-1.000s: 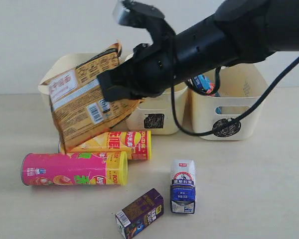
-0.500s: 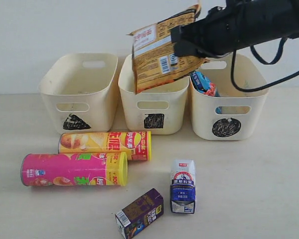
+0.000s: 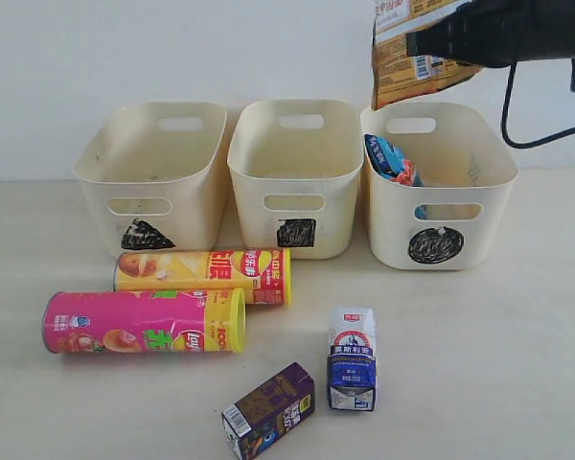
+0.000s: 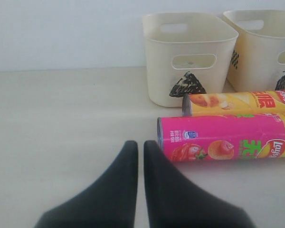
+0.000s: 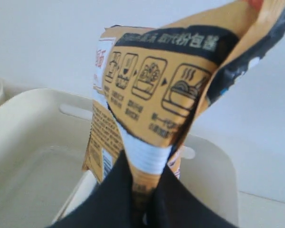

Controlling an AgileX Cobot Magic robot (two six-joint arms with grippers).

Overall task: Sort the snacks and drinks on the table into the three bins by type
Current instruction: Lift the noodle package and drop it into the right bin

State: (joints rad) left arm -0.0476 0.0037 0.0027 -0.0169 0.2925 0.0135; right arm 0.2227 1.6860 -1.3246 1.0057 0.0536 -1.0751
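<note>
My right gripper (image 3: 431, 43) is shut on the orange-brown packet (image 3: 402, 57), held high above the circle bin (image 3: 436, 206); the packet (image 5: 147, 90) fills the right wrist view over that bin's rim (image 5: 213, 156). A blue packet (image 3: 391, 160) lies inside the circle bin. The yellow tube (image 3: 203, 274) and pink tube (image 3: 144, 323) lie on the table (image 3: 479, 364) before the triangle bin (image 3: 153, 172). The white-and-blue carton (image 3: 352, 359) lies flat; the purple carton (image 3: 268, 410) lies beside it. My left gripper (image 4: 140, 145) is shut and holds nothing, well short of the pink tube's (image 4: 223, 144) end.
The square bin (image 3: 295, 177) stands between the other two and shows nothing inside. A black cable (image 3: 517, 134) hangs from the right arm above the circle bin. A pale wall rises behind the bins.
My right gripper has carried the orange-brown packet up and to the right, from in front of the triangle and square bins to above the circle bin. The pink tube has rolled slightly toward the bins.
</note>
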